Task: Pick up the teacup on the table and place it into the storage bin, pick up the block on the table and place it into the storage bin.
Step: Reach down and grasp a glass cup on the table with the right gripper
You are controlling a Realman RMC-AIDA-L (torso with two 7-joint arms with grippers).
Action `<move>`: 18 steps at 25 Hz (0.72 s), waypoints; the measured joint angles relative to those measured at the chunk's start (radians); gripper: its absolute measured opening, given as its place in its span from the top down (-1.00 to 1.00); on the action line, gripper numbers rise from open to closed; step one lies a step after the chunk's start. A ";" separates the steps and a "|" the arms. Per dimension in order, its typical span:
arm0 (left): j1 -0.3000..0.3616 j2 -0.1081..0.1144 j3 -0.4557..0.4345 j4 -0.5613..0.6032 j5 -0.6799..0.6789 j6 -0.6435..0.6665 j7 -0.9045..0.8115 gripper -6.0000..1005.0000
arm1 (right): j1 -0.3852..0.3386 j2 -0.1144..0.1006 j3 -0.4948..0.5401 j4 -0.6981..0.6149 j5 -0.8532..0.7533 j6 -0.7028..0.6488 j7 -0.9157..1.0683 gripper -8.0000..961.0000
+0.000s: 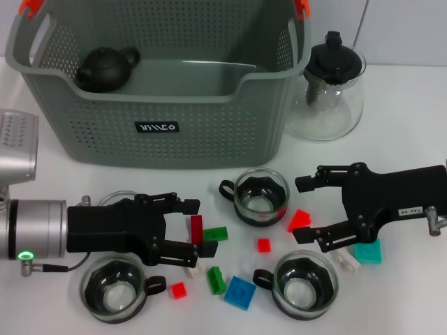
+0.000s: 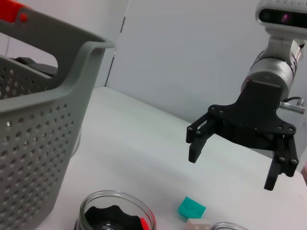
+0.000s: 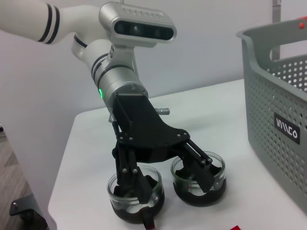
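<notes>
Several glass teacups with black handles stand on the white table: one in the middle [image 1: 260, 197], one at front right [image 1: 305, 284], one at front left [image 1: 112, 289]. Small coloured blocks lie scattered between them. My left gripper [image 1: 187, 232] is open low over the table, with a dark red block [image 1: 196, 229] upright between its fingertips; contact cannot be judged. My right gripper [image 1: 311, 212] is open beside a red block [image 1: 299, 220], and it also shows in the left wrist view [image 2: 232, 170]. The grey-green storage bin [image 1: 157, 127] stands at the back.
A dark teapot [image 1: 106, 68] lies inside the bin. A glass teapot with a black lid [image 1: 330, 87] stands to the bin's right. Loose blocks include green [image 1: 216, 234], blue [image 1: 239, 292] and teal [image 1: 368, 252]. Another cup's rim [image 1: 119, 198] shows behind the left gripper.
</notes>
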 joint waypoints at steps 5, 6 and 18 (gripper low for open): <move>0.001 -0.001 -0.001 0.000 -0.004 0.003 0.014 -0.83 | -0.005 -0.023 0.005 -0.018 0.001 -0.007 0.031 -0.94; 0.001 -0.001 -0.001 0.001 -0.004 0.007 0.021 -0.83 | -0.006 -0.030 0.008 -0.026 0.002 -0.009 0.047 -0.94; 0.004 -0.011 -0.002 0.000 -0.005 0.021 0.039 -0.85 | -0.014 -0.065 -0.006 -0.134 -0.028 -0.146 0.062 -0.92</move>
